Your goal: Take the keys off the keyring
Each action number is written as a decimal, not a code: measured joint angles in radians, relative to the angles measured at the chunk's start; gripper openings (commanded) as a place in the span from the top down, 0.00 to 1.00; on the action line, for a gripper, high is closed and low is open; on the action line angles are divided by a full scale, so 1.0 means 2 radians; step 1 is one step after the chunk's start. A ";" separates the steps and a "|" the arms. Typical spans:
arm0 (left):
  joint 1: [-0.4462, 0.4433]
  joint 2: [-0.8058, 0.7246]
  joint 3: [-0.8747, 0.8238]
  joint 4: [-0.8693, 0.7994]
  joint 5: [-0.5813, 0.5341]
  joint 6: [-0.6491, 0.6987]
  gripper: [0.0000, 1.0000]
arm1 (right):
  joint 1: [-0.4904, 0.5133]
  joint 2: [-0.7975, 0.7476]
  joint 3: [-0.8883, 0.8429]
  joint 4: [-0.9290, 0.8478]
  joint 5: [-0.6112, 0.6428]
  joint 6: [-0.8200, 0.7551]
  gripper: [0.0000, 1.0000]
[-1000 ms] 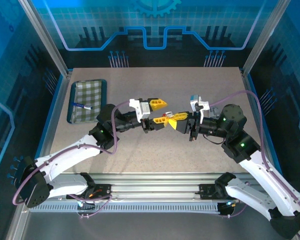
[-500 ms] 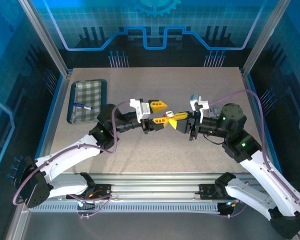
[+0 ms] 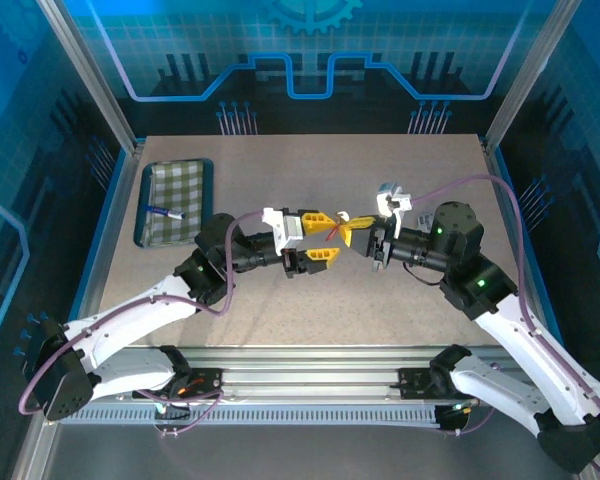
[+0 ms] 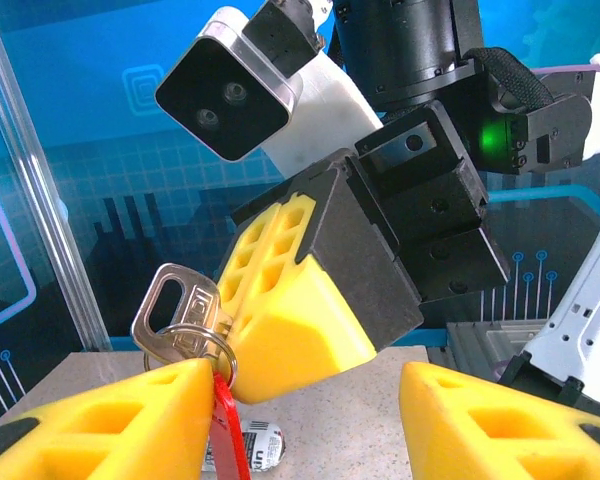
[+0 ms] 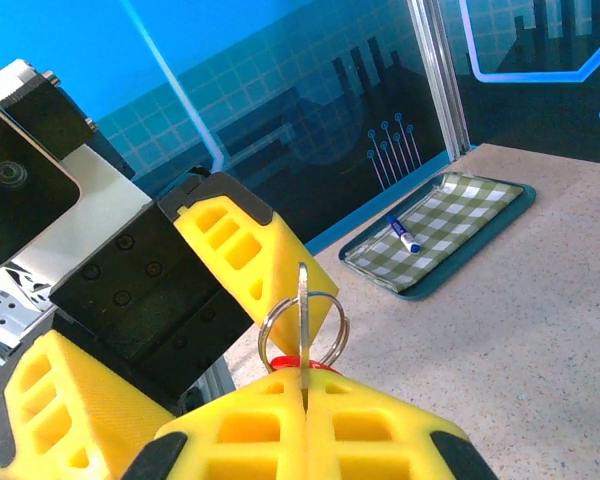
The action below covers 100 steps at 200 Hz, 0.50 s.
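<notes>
My right gripper is shut on the blade of a silver key, which stands edge-on above its yellow fingers. A silver split keyring runs through the key's head, and a red tag hangs from the ring. My left gripper is open. Its yellow fingers straddle the right gripper's tip, the left one close against the ring and tag. Both grippers meet above the table's middle, left and right.
A teal tray with a checked cloth holds a blue-and-white pen at the table's far left; the same tray and pen lie beyond the key. A small white labelled item lies on the table under the grippers.
The left gripper has shifted toward the near side, so its fingers now straddle the right gripper's tip. The right gripper has edged slightly toward the far side, still holding the key.
</notes>
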State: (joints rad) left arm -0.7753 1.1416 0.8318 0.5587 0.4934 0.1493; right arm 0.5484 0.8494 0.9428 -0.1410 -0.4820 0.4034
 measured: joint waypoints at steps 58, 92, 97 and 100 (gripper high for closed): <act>-0.004 0.008 -0.007 0.012 -0.055 0.023 0.45 | 0.000 0.001 0.005 0.002 -0.021 0.001 1.00; -0.004 0.009 -0.008 0.015 -0.076 0.034 0.44 | 0.000 0.001 0.010 0.003 -0.038 0.001 1.00; -0.004 0.009 -0.008 0.015 -0.079 0.035 0.44 | 0.000 0.001 0.010 0.003 -0.041 0.002 1.00; -0.004 0.009 -0.008 0.016 -0.081 0.035 0.44 | 0.000 0.002 0.010 0.003 -0.042 0.002 1.00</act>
State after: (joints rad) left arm -0.7837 1.1587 0.8158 0.5900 0.3317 0.2199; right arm 0.5488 0.8524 0.9638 -0.1341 -0.5667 0.4076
